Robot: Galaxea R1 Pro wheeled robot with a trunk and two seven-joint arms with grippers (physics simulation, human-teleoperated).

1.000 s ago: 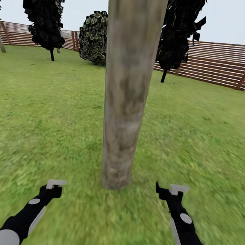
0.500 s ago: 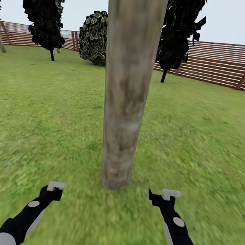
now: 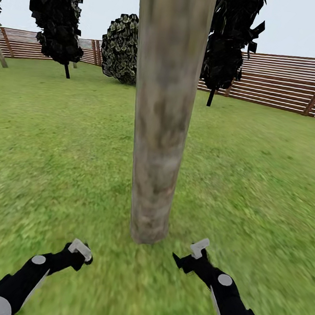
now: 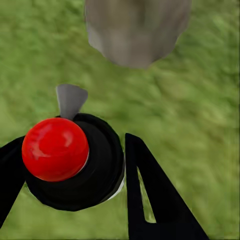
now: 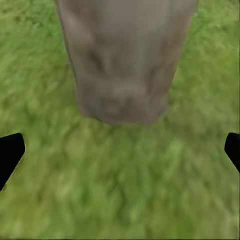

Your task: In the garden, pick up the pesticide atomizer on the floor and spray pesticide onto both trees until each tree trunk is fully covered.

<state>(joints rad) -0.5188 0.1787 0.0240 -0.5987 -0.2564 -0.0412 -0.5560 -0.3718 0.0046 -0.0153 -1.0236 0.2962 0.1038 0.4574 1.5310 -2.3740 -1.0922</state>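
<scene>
left hand [image 4: 75,165] pinching the pesticide atomizer [image 4: 70,160], near the tree trunk [image 3: 161,128].

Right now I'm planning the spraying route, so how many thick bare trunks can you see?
1. The tree trunk stands on the grass straight ahead, between both arms. A thin leaning stem at the far left fence is too small to identify. Others may lie outside the pictures.

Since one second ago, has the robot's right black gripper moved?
Yes. The right gripper has shifted left toward the base of the thick grey-brown tree trunk, which has stayed fixed in the head view.
</scene>
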